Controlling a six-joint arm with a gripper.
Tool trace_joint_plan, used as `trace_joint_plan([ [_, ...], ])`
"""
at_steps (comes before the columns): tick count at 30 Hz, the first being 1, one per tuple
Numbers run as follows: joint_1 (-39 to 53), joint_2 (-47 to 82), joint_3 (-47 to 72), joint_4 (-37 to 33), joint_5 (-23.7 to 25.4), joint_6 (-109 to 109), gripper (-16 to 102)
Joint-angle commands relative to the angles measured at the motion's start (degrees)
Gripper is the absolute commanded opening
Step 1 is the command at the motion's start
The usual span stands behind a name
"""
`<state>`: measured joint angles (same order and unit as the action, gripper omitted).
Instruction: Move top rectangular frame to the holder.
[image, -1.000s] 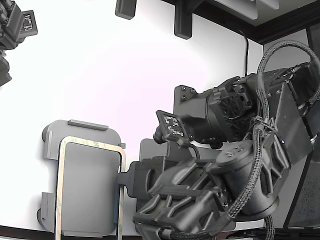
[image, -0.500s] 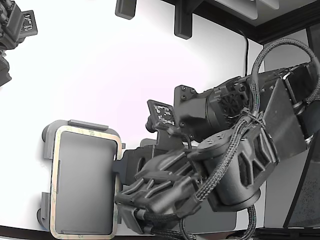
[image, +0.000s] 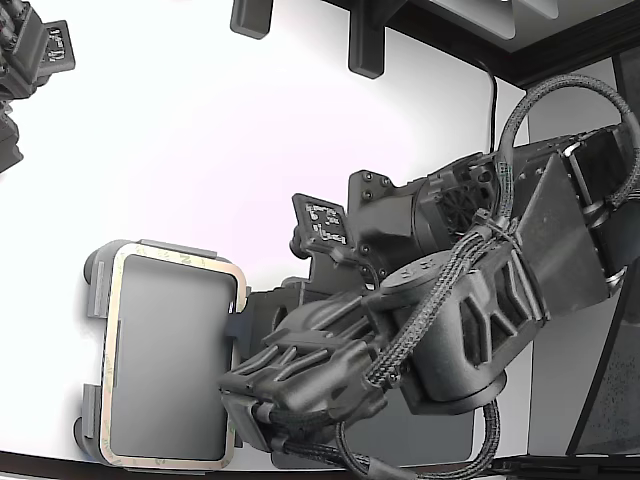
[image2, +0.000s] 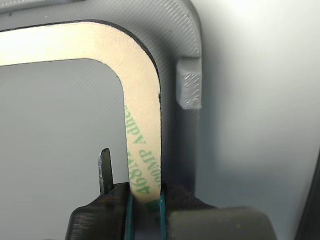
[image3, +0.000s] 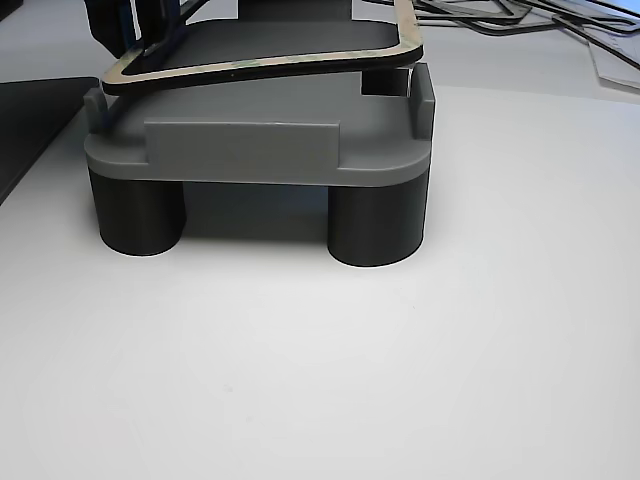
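The cream top rectangular frame (image: 108, 360) with faint green print hangs just above the light grey holder (image: 93, 290) at the exterior view's lower left, nearly lined up with its outline. My gripper (image: 238, 318) is shut on the frame's long side nearest the arm. In the wrist view the jaws (image2: 145, 202) pinch the frame (image2: 142, 100) beside a raised tab of the holder (image2: 190, 85). In the other view the frame (image3: 260, 65) is slightly tilted and floats over the holder (image3: 250, 150), which stands on dark round legs. Whether any edge touches a tab I cannot tell.
A darker grey flat mat (image: 440, 435) lies under my arm at the exterior view's lower right. A second arm (image: 30, 60) sits at the upper left. Black posts (image: 365, 40) stand at the table's far edge. More thin frames lie behind the holder.
My gripper has carried the frame up the exterior view and a little left, from overhanging the holder's near edge to sitting squarely over it. The arm has stretched after it.
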<state>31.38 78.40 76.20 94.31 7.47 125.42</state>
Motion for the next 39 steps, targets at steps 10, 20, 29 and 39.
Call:
trace_joint_plan([
  [10,-1.85,1.23,0.18,-0.88,-0.44,-1.67,-8],
  [20,-1.85,1.41,0.62,-1.58,-0.79,-1.67,-5],
  [29,-1.76,1.41,0.53,-2.11,0.18,-2.02,36],
  [39,-0.62,5.10,-3.52,-0.62,11.69,-17.31,100],
])
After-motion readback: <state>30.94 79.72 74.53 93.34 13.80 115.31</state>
